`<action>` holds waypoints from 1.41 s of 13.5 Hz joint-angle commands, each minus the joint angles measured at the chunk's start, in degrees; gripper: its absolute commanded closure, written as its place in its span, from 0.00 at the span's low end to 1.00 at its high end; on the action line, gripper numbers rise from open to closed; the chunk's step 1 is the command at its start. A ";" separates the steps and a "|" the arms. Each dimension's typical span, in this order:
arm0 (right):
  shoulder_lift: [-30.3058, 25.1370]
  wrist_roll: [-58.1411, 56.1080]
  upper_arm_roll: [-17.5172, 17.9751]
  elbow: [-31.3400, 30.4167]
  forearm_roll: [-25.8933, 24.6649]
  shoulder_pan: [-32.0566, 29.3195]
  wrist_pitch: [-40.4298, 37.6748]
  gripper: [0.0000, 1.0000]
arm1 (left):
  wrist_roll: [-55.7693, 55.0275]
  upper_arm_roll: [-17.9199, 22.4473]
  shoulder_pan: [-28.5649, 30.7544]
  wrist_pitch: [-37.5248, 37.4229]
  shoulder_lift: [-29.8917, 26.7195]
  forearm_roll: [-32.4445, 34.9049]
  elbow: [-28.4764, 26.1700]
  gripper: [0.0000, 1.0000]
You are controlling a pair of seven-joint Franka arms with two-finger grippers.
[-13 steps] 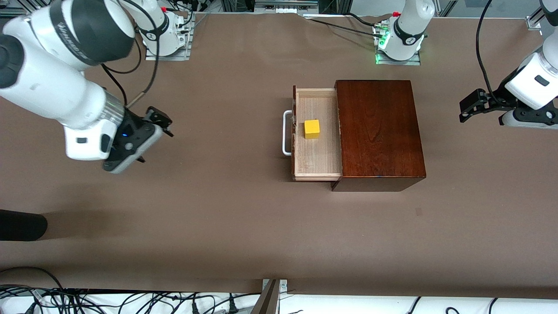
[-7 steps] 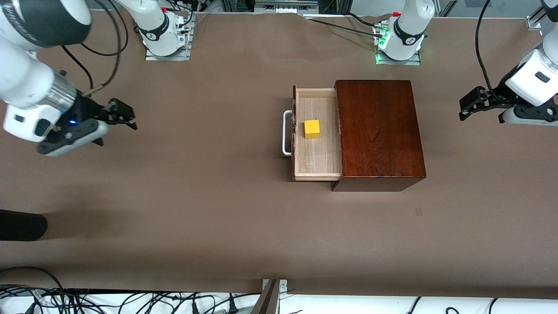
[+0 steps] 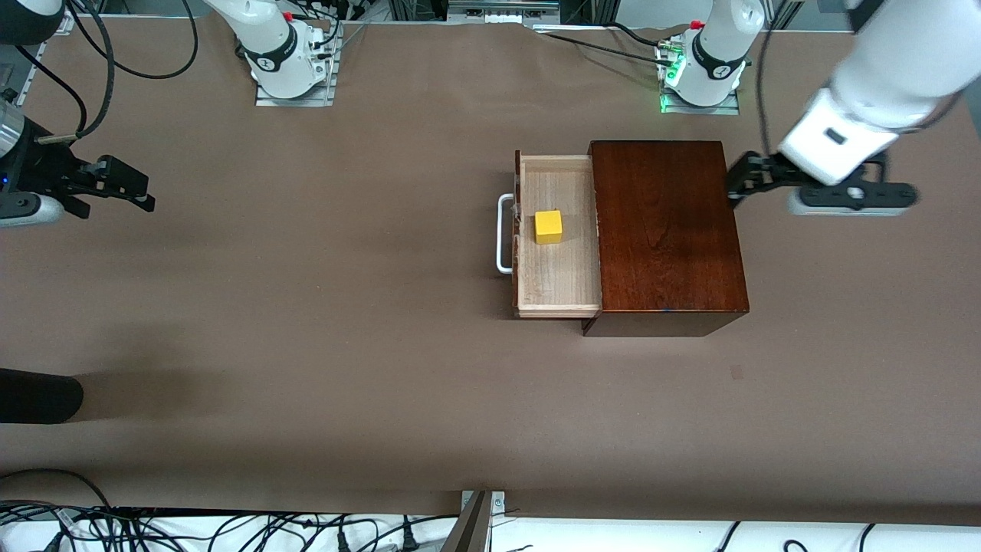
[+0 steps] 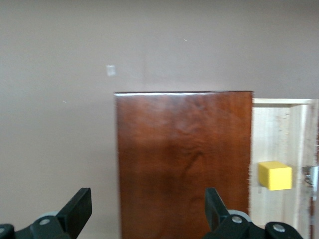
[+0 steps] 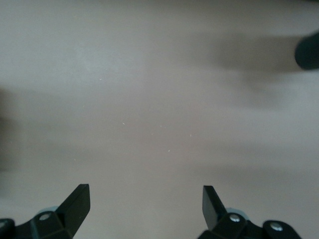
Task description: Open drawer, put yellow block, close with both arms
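Yellow block [image 3: 548, 227] in open drawer [image 3: 558, 284]; both arms' fingers spread (apparently empty).

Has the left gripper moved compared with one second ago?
Yes. In the front view the left gripper, open, has moved toward the dark wooden box and now hangs at its edge; before, it was well apart from the box.

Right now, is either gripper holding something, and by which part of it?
Nothing is held. The left gripper is open at the edge of the wooden box; the right gripper is open over bare table. The yellow block lies in the open drawer.
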 commanded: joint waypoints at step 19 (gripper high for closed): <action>0.19 4.62 -0.27 -0.90 -3.58 -1.28 -1.50 0.00 | -67.76 -8.10 -30.80 11.49 32.07 5.34 19.17 0.00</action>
